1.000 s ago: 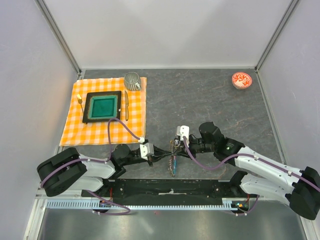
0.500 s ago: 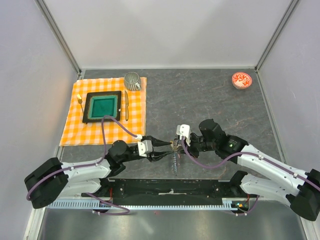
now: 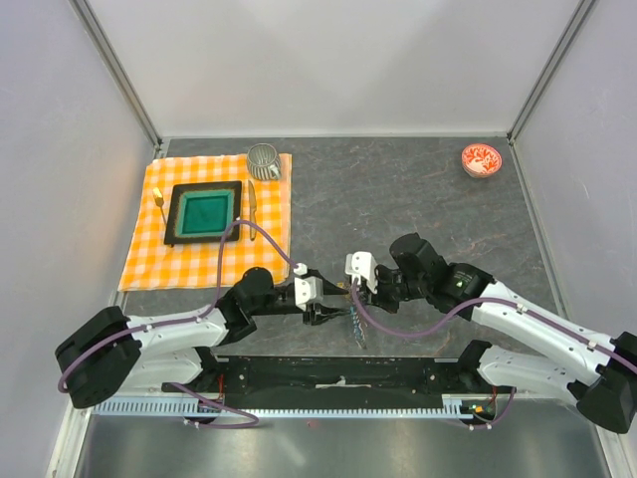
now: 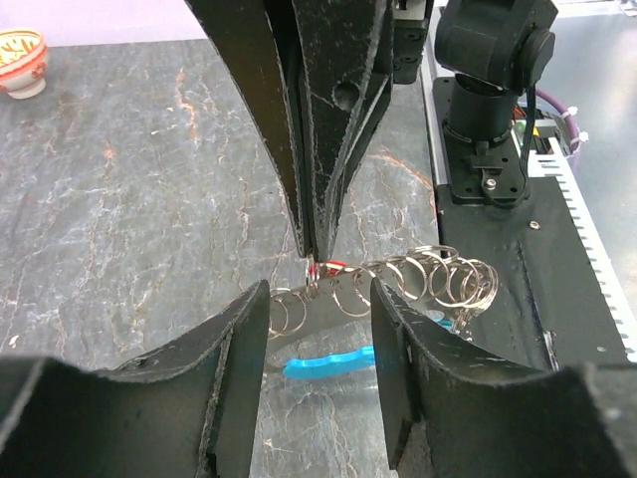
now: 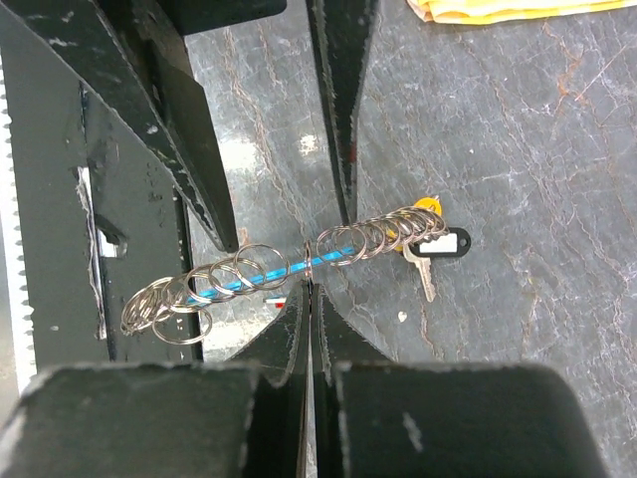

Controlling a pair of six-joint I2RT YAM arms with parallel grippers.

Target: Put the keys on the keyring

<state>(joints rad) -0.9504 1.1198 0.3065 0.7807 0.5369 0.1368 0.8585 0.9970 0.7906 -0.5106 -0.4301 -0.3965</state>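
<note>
The keyring [image 5: 299, 261], a chain of silvery rings with a blue tag [image 4: 328, 363], hangs stretched well above the table. My right gripper [image 5: 310, 287] is shut on one ring near the chain's middle. My left gripper [image 4: 319, 291] is open, with a finger on each side of the chain and touching nothing. The keys [image 5: 434, 245] sit at one end of the chain: one has a black-framed white tag, one a yellow head [image 5: 427, 205]. I cannot tell whether they are threaded on. From above, both grippers [image 3: 331, 311] [image 3: 354, 296] meet over the keyring [image 3: 356, 327].
An orange checked cloth [image 3: 269, 234] at the left carries a green tray [image 3: 204, 212], a metal mug [image 3: 264, 159] and yellow-handled cutlery [image 3: 252, 209]. A red and white bowl [image 3: 482, 159] stands at the back right. The black base rail [image 3: 338, 373] runs just in front of the chain.
My left gripper has opened and its arm has slid right toward the chain. The right gripper has stayed shut on a ring and shifted slightly with the chain.
</note>
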